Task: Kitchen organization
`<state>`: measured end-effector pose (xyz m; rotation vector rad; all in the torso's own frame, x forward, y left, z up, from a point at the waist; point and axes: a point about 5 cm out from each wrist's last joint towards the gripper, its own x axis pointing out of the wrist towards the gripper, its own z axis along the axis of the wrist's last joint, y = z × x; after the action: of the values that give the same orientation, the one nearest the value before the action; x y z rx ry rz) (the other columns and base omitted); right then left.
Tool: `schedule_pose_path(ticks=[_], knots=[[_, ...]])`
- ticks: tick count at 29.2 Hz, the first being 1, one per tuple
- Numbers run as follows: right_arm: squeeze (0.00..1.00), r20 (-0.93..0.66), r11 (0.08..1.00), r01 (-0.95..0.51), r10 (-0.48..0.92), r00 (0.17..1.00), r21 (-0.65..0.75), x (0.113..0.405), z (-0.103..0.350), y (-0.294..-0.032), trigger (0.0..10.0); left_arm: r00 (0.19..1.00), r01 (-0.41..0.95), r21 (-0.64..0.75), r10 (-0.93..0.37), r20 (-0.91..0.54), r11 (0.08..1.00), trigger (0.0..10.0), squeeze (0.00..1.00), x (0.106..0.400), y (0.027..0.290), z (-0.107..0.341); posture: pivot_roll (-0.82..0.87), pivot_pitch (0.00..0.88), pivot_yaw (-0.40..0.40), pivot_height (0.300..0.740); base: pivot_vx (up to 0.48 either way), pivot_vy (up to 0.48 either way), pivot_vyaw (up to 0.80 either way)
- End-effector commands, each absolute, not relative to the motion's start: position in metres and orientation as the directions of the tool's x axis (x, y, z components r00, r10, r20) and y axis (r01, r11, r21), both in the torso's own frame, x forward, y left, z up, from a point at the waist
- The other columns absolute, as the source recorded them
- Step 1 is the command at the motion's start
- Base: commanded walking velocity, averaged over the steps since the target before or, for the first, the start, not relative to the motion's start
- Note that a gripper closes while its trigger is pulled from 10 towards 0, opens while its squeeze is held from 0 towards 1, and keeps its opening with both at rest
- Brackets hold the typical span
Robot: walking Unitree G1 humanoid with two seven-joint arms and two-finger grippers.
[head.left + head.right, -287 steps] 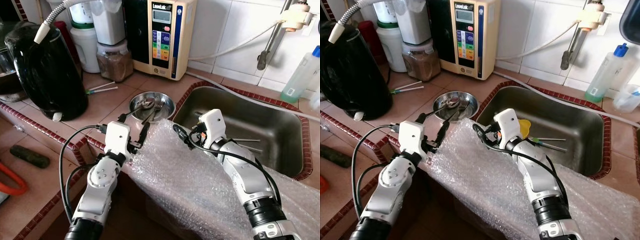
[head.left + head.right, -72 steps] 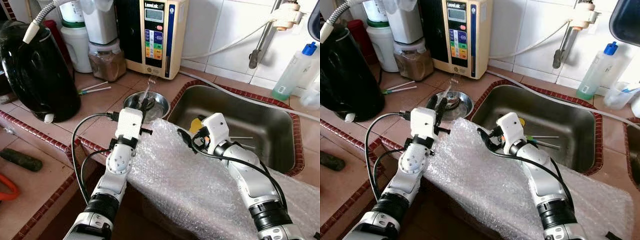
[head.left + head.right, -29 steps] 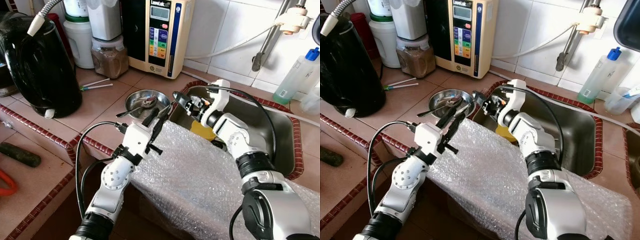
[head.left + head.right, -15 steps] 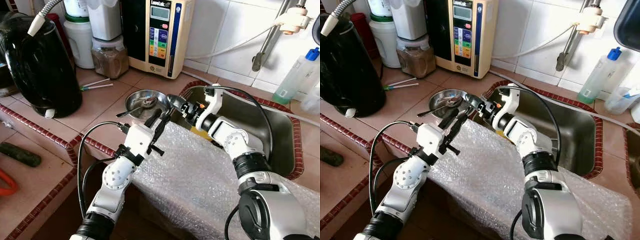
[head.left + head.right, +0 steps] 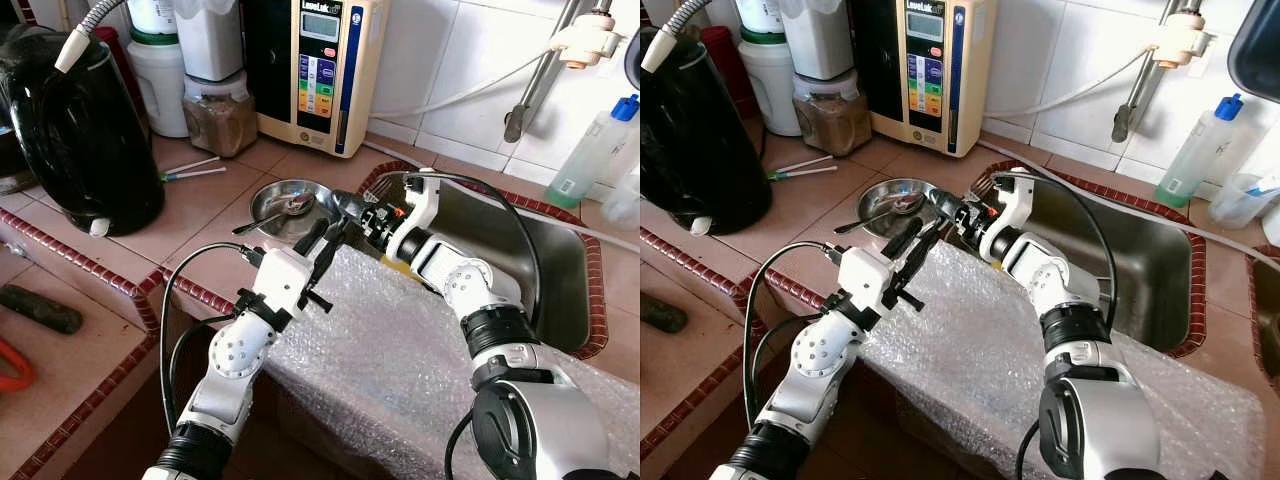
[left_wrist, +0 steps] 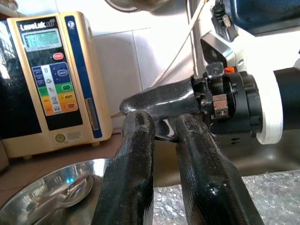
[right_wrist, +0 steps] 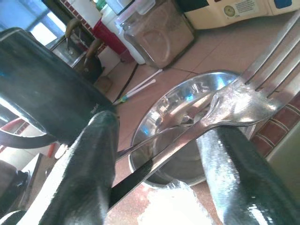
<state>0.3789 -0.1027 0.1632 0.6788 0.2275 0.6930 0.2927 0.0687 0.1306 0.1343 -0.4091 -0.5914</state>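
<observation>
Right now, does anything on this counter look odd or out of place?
Yes: bubble wrap is draped over the counter edge and the sink rim, an odd spot for packing material. Two loose sticks lie by the kettle.

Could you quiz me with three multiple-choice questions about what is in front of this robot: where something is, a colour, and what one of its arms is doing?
1. Where is the steel bowl?
A. inside the sink
B. on the tiled counter beside the sink
C. on the bubble wrap

2. What colour is the kettle?
A. black
B. white
C. red

3. What is the right end effector doing?
A. hanging idle
B. pressing a button on the water machine
C. holding a fork

Answers:
1 B, the bowl stands on the counter tiles just left of the sink.
2 A, its body is glossy black.
3 C, the right wrist view shows a fork between its black fingers, above the bowl.
</observation>
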Motion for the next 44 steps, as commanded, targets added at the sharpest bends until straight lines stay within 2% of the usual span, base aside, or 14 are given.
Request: schedule_pose_path(ticks=[1,29,30,31,32,37,44], knots=[[0.00,0.050,0.590,-0.500,0.614,0.788,0.634,0.384,0.174,-0.112,0.0,0.742,0.519,0.250,-0.576,0.343,0.817,0.0,0.00,0.294,0.066,0.134,0.00,0.000,-0.019,0.740,0.000,0.000,0.00],[0.00,0.040,0.620,-0.453,0.562,0.826,0.640,0.386,0.171,-0.121,0.0,0.758,0.509,0.243,-0.563,0.329,0.826,0.0,0.00,0.296,0.066,0.131,0.00,0.000,-0.015,0.740,0.000,0.000,0.00],[0.00,0.038,0.623,-0.452,0.561,0.827,0.639,0.386,0.170,-0.121,0.0,0.768,0.497,0.243,-0.552,0.323,0.833,3.6,0.00,0.297,0.067,0.130,0.00,0.000,-0.016,0.740,0.000,0.000,0.00],[0.00,0.038,0.623,-0.452,0.561,0.827,0.639,0.386,0.170,-0.121,0.0,0.768,0.497,0.243,-0.552,0.323,0.833,3.6,0.00,0.297,0.067,0.130,0.00,0.000,-0.016,0.740,0.000,0.000,0.00],[0.00,0.036,0.625,-0.452,0.561,0.827,0.636,0.386,0.170,-0.121,0.0,0.782,0.483,0.238,-0.538,0.315,0.843,10.0,1.00,0.299,0.068,0.129,0.00,0.000,-0.016,0.740,0.000,0.000,0.00],[0.00,0.034,0.628,-0.460,0.568,0.822,0.628,0.385,0.168,-0.120,0.0,0.790,0.481,0.220,-0.529,0.311,0.848,10.0,1.00,0.301,0.070,0.128,0.00,0.000,-0.017,0.740,0.000,0.000,0.00],[0.00,0.009,0.690,-0.421,0.515,0.857,0.589,0.387,0.166,-0.128,0.0,0.800,0.446,0.243,-0.505,0.323,0.862,10.0,1.00,0.307,0.071,0.135,0.01,0.000,-0.016,0.740,0.000,0.000,0.00]])
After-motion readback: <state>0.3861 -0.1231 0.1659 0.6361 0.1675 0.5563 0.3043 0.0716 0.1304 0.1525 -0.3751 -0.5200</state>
